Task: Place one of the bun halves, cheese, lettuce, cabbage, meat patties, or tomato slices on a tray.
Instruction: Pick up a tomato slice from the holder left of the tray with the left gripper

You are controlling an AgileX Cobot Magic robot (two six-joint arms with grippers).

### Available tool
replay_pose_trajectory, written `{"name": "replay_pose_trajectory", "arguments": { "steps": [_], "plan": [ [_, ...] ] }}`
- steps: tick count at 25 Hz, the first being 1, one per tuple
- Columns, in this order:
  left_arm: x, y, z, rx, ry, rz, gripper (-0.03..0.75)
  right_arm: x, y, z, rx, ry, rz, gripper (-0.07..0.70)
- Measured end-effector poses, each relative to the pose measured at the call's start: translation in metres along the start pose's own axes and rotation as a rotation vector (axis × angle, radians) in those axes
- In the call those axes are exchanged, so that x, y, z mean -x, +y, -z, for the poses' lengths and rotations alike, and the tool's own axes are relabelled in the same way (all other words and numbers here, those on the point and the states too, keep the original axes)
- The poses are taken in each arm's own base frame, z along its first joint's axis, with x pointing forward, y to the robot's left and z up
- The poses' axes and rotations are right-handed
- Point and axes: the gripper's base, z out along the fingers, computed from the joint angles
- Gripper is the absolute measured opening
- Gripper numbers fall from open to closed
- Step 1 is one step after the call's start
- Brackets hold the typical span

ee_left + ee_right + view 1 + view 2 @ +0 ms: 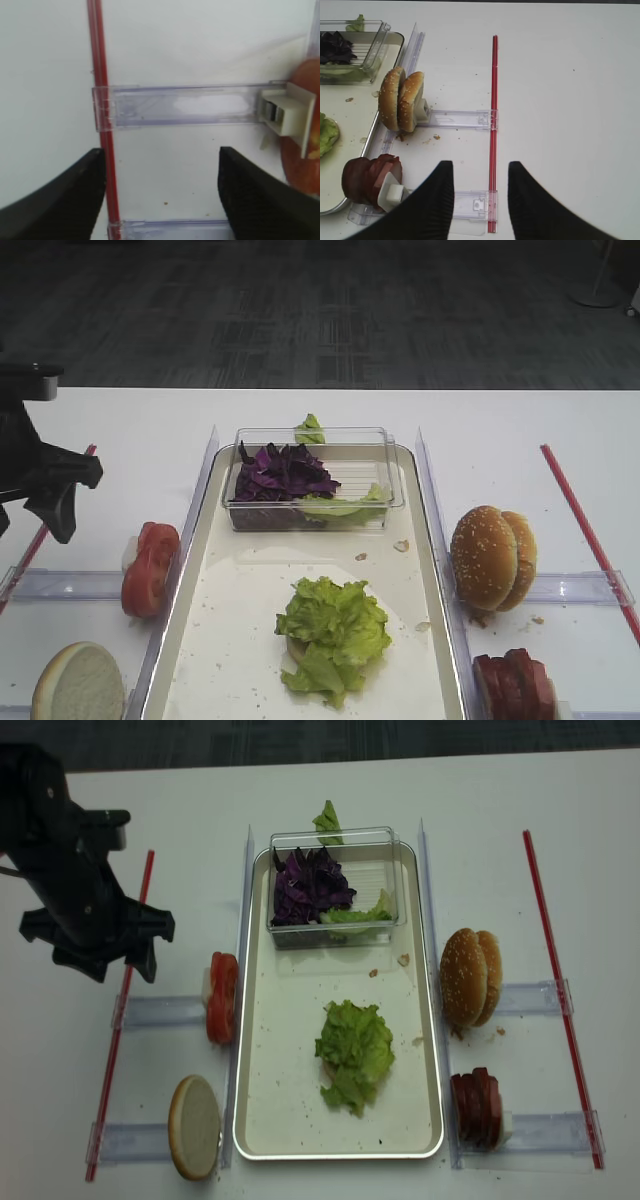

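- Left gripper [112,960]: jaws apart, nothing between them, hovering over the table [60,1060] just left of the tomato slices [221,997].
- Tomato slices: stacked on edge in a clear rack [160,1011] beside the tray [257,1020], outside its left rim.
- Tray contents: lettuce [354,1053] near the middle, apparently over a bun base; clear box [385,880] of cabbage [308,886] at the far end.
- Step in hand, as judged: fetching tomato. Advice: shift right, straddle one outer slice only, close gently, lift clear of the rack.
- Arm pose: left arm raised, wrist pitched downward, fingers pointing at the table.
- Right gripper [480,200]: jaws apart, empty, idling right of the meat patties [370,179] and bun halves [401,100].
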Motion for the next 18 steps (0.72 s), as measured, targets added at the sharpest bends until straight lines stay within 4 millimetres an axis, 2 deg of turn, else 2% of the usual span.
{"name": "replay_pose_trajectory", "arguments": {
  "steps": [8,18],
  "plan": [
    [-0.009,-0.053,0.002,-0.024,-0.001,-0.037,0.440,0.000,0.000,0.000,0.000,0.000,0.000,0.302],
    [-0.020,-0.088,0.004,-0.042,-0.003,-0.050,0.440,0.000,0.000,0.000,0.000,0.000,0.000,0.302]
  ]
}}
